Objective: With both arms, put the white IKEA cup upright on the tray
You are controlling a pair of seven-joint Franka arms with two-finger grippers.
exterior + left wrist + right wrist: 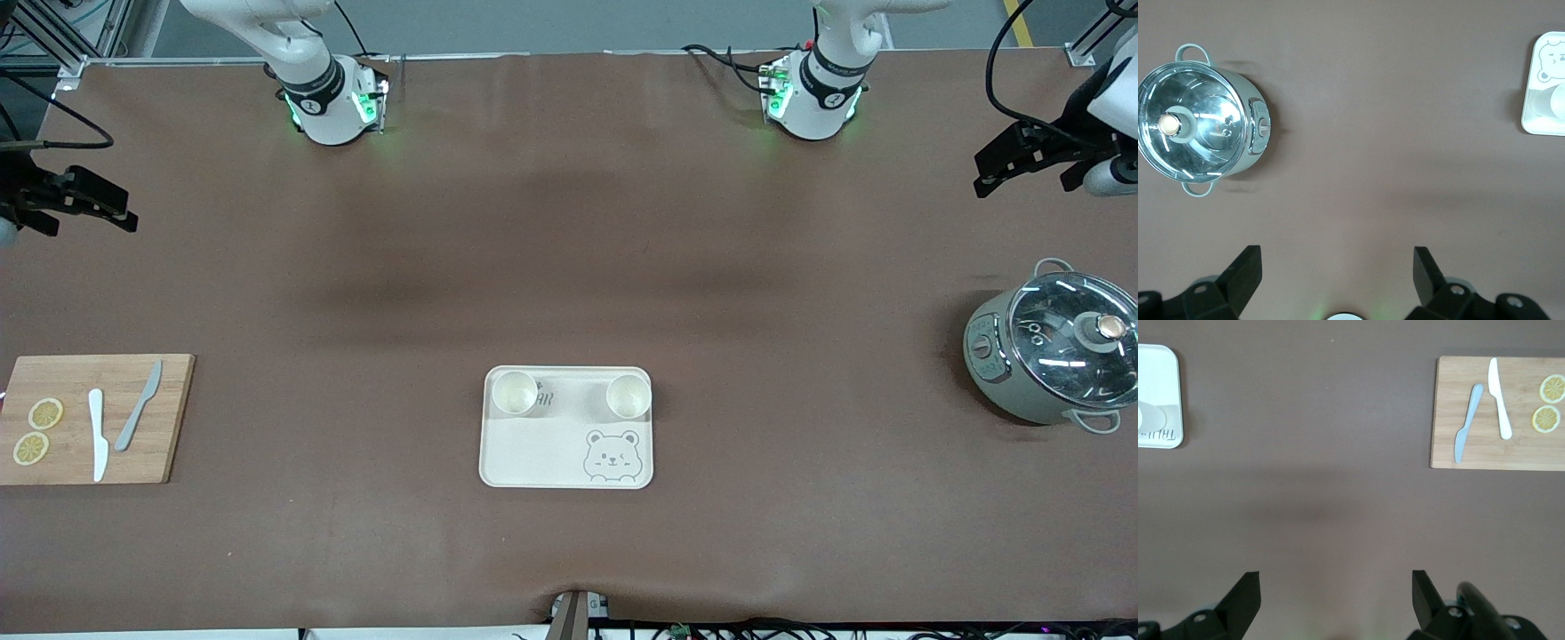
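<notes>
Two white cups stand upright on the cream tray [533, 453], both on its half farther from the front camera. One cup [515, 393] is toward the right arm's end, the other cup [629, 396] toward the left arm's end. The left wrist view catches the tray [1527, 123] and a cup [1558, 100] at its edge. So does the right wrist view, with the tray [1158, 373] and a cup [1148, 417]. My left gripper [981, 175] [1337, 257] hangs open over the table's left-arm end. My right gripper [127, 212] [1336, 580] hangs open over the right-arm end. Neither holds anything.
A grey-green electric pot with a glass lid [1053, 356] [1198, 120] stands at the left arm's end. A wooden cutting board [71, 373] [1511, 453] lies at the right arm's end with two knives and two lemon slices on it.
</notes>
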